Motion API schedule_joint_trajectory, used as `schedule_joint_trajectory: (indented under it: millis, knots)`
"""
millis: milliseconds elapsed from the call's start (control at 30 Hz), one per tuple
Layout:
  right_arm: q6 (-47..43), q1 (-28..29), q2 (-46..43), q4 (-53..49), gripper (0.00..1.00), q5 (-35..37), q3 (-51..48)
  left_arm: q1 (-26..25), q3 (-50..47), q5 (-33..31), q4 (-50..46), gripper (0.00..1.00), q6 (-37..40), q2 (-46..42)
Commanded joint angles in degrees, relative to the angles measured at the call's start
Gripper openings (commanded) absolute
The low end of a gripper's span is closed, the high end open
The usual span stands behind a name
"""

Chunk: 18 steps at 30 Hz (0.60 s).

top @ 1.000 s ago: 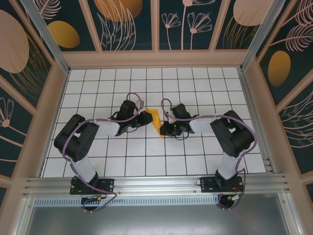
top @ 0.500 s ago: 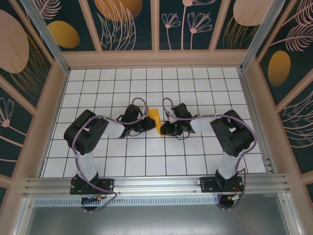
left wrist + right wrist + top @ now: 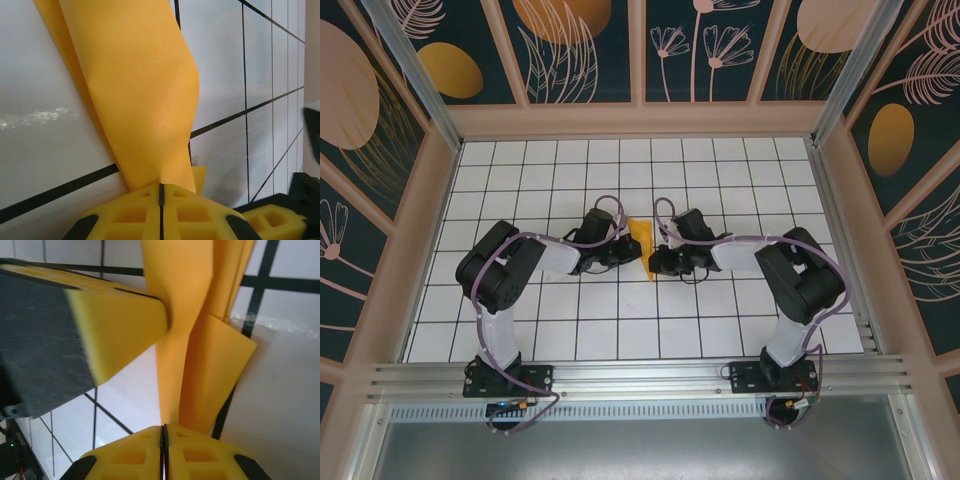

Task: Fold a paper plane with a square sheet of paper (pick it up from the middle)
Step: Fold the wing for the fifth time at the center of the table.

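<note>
Top external: L end effector (image 3: 630,250), R end effector (image 3: 653,262) pinch plane (image 3: 640,233), maybe touching tabletop (image 3: 620,330).

Top view: paper plane (image 3: 641,240) too small, I cannot count fold layers; flanks partly covered by left end effector (image 3: 629,250) and right end effector (image 3: 653,262). Wrist views: paper plane cut off at upper edge.

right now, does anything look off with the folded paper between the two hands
Yes. The paper plane, pinched between the left hand and right hand over the middle of the table, is not creased flat. Its layers bulge outward in the left wrist view and splay apart in the right wrist view.
</note>
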Motion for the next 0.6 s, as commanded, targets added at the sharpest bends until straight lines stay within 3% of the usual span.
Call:
schedule_joint_trajectory:
  millis: [0,567]
  knots:
    - [-1.11,0.90,-2.76,-0.46,0.12,-0.81,1.00,0.15,0.59,-5.75,-5.29,0.09,0.94,2.65]
    - [-0.24,2.63,3.79,-1.22,0.11,1.48,-1.63,0.09,2.71,-9.93,-10.98,0.08,0.62,5.16]
